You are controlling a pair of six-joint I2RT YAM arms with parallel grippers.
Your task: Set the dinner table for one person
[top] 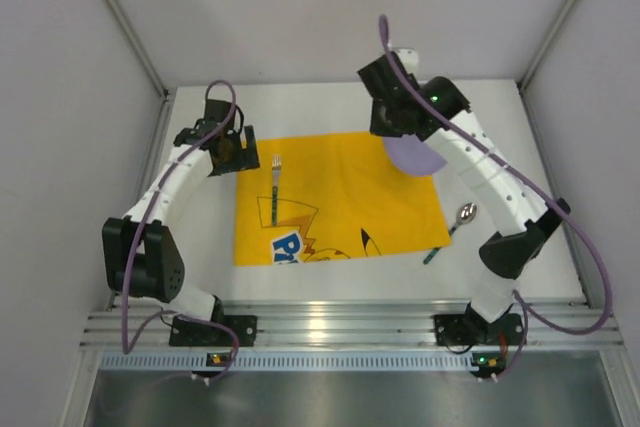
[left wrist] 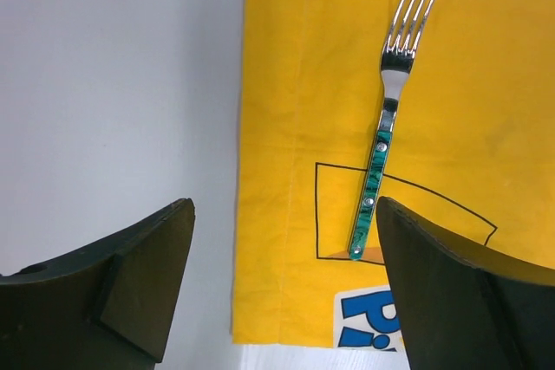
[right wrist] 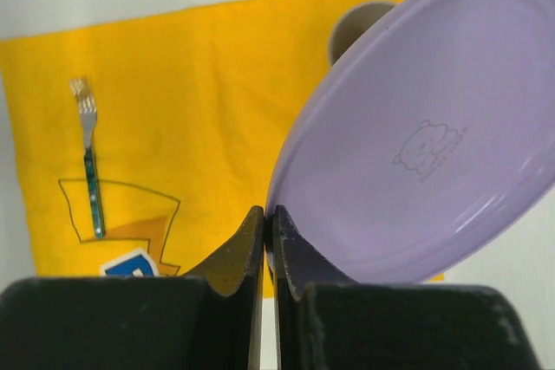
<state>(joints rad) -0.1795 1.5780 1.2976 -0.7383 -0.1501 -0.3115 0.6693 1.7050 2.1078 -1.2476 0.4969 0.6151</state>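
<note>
A yellow cloth mat [top: 340, 197] lies in the middle of the white dinner table [top: 520, 147]. A fork [top: 274, 187] with a green handle rests on the mat's left part, tines pointing away. My left gripper [top: 228, 147] hovers open and holds nothing, just off the mat's left edge; in its wrist view the fork [left wrist: 388, 119] lies ahead and to the right of the gripper [left wrist: 284, 205]. My right gripper [right wrist: 269, 214] is shut on the rim of a lilac plate [right wrist: 416, 145], which hangs tilted over the mat's far right corner [top: 413, 154].
A spoon [top: 463, 217] with a green handle lies on the white table just right of the mat. A round pale rim [right wrist: 357, 25] shows behind the plate, mostly hidden. A ribbed aluminium rail [top: 340, 327] runs along the near edge. Grey walls enclose the table.
</note>
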